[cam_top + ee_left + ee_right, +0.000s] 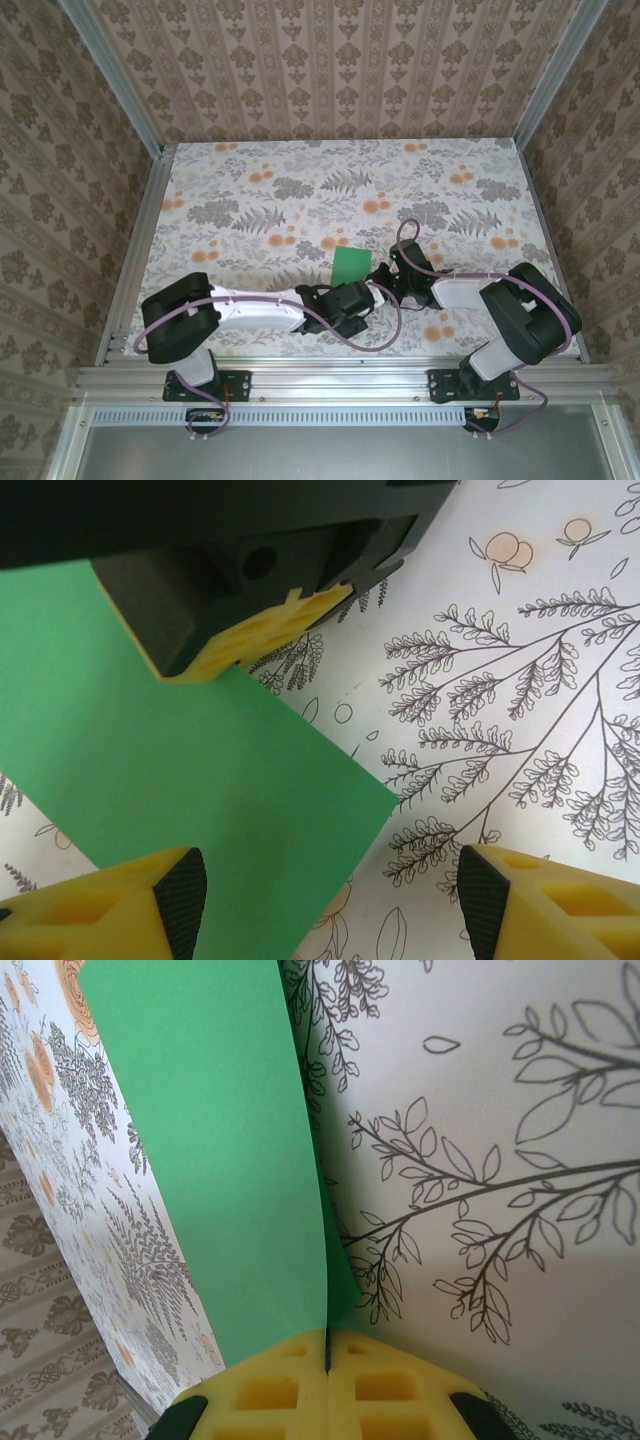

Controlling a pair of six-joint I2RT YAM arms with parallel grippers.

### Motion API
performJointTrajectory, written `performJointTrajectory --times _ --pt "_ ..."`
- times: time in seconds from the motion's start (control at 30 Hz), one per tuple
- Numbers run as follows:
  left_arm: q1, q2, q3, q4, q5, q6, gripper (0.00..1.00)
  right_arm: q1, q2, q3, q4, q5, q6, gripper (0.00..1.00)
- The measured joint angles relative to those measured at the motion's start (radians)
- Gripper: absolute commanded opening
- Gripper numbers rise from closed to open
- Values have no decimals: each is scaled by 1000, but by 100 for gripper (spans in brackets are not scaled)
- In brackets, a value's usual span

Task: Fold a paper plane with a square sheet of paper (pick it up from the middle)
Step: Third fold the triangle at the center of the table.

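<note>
The square sheet of paper (352,264) is bright green and sits at the table's near middle, between the two grippers. My right gripper (385,274) comes at it from the right. Its yellow fingers (327,1360) are shut on the sheet's near edge, and the sheet (210,1140) rises away from them, with a second green layer just behind that edge. My left gripper (352,298) hovers just in front of the sheet. Its jaws (330,905) are open, with a corner of the sheet (180,750) below the gap. The right gripper's finger (255,630) rests on the paper.
The floral tabletop (300,190) stretches away behind the paper. Aluminium frame rails (135,250) run along the left and right edges, and patterned walls close in the back and sides. Purple cables (390,330) loop beside both wrists.
</note>
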Motion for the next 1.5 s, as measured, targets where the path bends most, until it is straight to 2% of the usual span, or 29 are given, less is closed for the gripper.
performJointTrajectory --times 0.23,0.43,0.53,0.8,0.93,1.4,1.47,1.5 --pt "0 60 43 1 -31 2 57 0 0 0 -1 0 0 6" --pt "0 65 45 5 -55 -5 39 0 0 0 -7 0 0 6" --pt "0 65 45 6 -60 -8 26 0 0 0 -8 0 -1 6" --pt "2 45 42 11 -56 -9 5 0 0 2 -34 0 -6 6" --pt "13 28 41 12 -42 -12 0 0 0 8 -44 0 -12 7" --pt "116 -58 -18 45 113 -32 0 0 0 40 -78 -7 -43 9" --pt "126 -64 -23 51 138 -37 0 0 0 41 -79 -8 -47 16" --pt "132 -67 -27 55 154 -38 0 0 0 41 -80 -8 -51 25"
